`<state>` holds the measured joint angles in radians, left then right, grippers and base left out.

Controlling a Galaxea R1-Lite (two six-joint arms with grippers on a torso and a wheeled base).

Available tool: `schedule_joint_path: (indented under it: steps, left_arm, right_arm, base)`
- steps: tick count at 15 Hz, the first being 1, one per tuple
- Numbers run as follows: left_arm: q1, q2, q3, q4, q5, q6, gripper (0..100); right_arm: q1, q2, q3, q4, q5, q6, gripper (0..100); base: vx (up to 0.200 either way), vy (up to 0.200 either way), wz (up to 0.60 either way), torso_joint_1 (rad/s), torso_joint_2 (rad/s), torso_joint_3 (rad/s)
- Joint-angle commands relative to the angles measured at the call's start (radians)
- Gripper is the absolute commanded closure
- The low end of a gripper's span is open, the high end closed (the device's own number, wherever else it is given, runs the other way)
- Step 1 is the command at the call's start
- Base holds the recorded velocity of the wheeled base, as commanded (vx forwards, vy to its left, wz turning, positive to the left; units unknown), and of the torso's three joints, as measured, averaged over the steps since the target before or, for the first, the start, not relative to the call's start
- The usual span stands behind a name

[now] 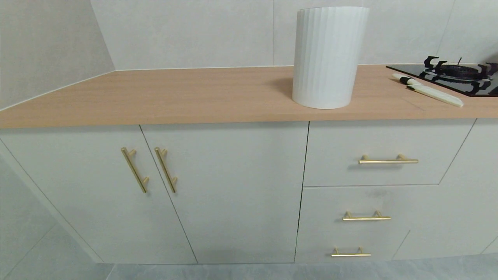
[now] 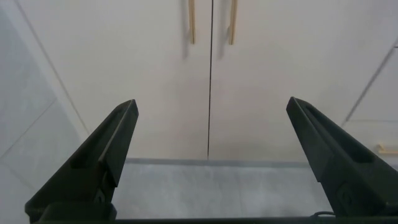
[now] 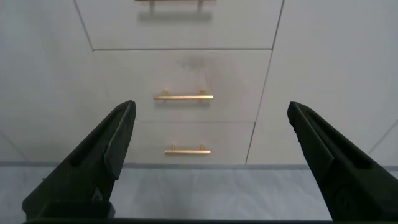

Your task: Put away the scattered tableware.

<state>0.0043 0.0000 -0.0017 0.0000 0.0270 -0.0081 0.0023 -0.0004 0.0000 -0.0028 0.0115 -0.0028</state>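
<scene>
My left jaws are two matte black wedges, wide at the frame's lower corners and tapering upward to blunt tips. My right jaws look the same.

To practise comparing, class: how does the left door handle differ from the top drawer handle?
The left door handle runs up and down; the top drawer handle lies level. The door handle sits at its door's edge beside a twin; the drawer handle sits mid-front, alone. Both are gold bars on two posts.
</scene>
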Motion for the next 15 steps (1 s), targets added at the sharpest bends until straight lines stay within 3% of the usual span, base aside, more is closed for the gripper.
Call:
schedule_joint_path:
  steps: [1, 2, 15]
  left_arm:
    - [0.0, 0.0, 0.0, 0.0, 0.001, 0.0, 0]
    - [0.0, 0.0, 0.0, 0.0, 0.001, 0.0, 0]
    - [0.0, 0.0, 0.0, 0.0, 0.001, -0.001, 0]
  right_arm:
    - [0.001, 0.002, 0.0, 0.0, 0.001, 0.0, 0]
    - [0.001, 0.002, 0.0, 0.0, 0.001, 0.0, 0]
    - [0.001, 0.002, 0.0, 0.0, 0.001, 0.0, 0]
  base:
    - [0.2, 0.0, 0.0, 0.002, 0.0, 0.002]
    - [0.2, 0.0, 0.0, 0.002, 0.01, 0.002]
    - [0.0, 0.0, -0.05, 0.0, 0.0, 0.0]
